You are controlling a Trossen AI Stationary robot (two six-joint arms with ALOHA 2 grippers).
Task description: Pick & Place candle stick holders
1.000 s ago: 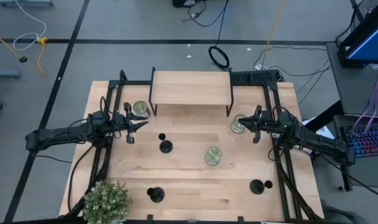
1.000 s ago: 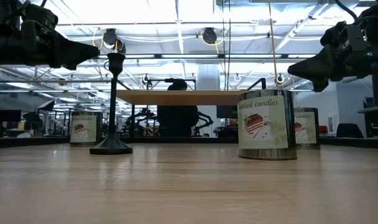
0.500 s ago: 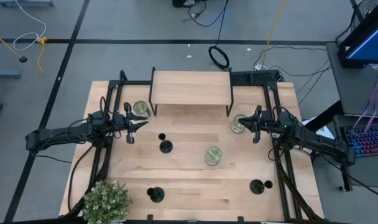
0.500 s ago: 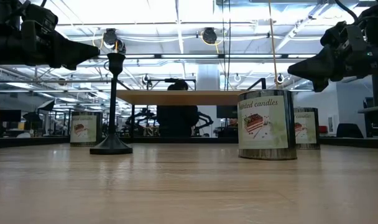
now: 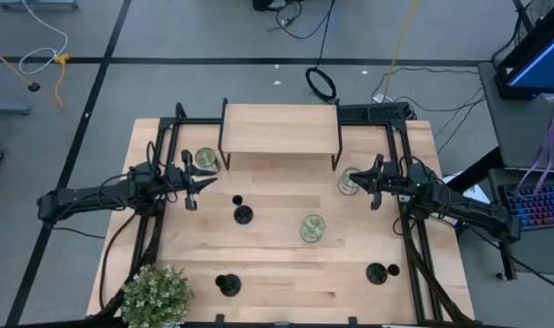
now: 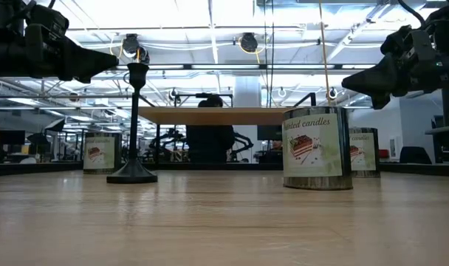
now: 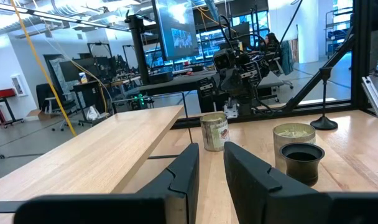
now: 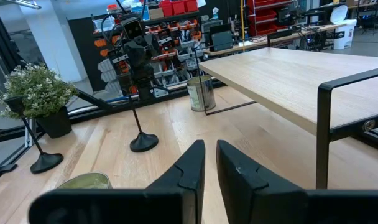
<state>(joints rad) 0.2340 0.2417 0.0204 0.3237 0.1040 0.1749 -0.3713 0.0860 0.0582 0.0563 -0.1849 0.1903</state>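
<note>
Three matte-black candle stick holders stand upright on their disc bases on the wooden table: one at mid-table [image 5: 243, 215], one near the front left [image 5: 227, 285], one near the front right [image 5: 377, 272]. The mid-table one also shows in the low view [image 6: 134, 118]. My left gripper [image 5: 193, 186] hovers left of the mid-table holder, empty, its fingers nearly together [image 7: 211, 163]. My right gripper [image 5: 373, 188] hovers at the right side beside a candle tin, empty, its fingers nearly together [image 8: 210, 155].
A wooden shelf riser [image 5: 280, 130] stands at the far middle. Three candle tins stand at the far left [image 5: 206, 159], at the right [image 5: 350, 181] and mid-table [image 5: 312, 228]. A leafy potted plant [image 5: 156, 293] stands at the front left corner. Black frame rails run along both table sides.
</note>
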